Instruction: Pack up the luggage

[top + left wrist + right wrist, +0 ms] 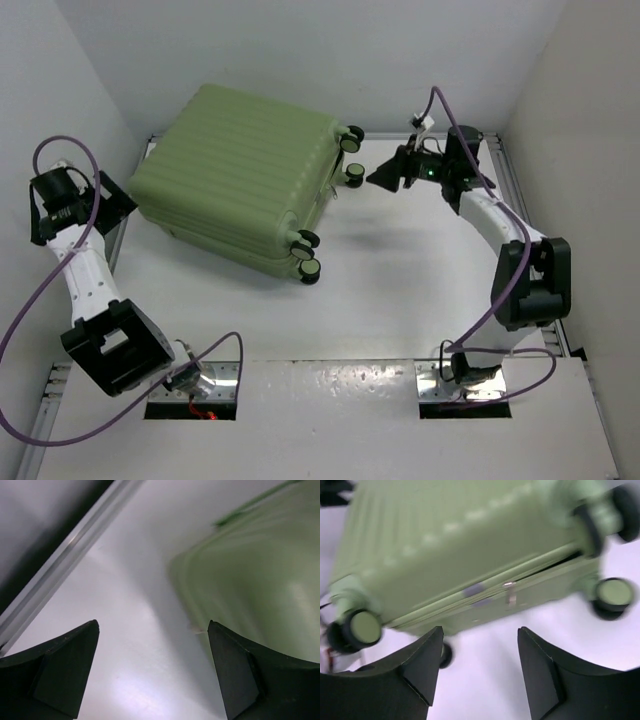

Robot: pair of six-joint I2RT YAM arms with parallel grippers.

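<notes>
Green hard-shell suitcase (240, 175) lies flat at the far left of the table (400, 300), seam slightly gaping. Right gripper (480, 632), jaws apart, should centre on the zipper pull (509, 592) before closing (left gripper (152, 625), likewise spread, could brace the shell).

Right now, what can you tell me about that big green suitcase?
The suitcase is a light green, ribbed hard shell, lying flat, far left on the white table. Its halves look closed, a metal zipper pull hanging at the seam. Black wheels with green hubs face the right hand. That hand and the left hand are open; neither holds it.
</notes>
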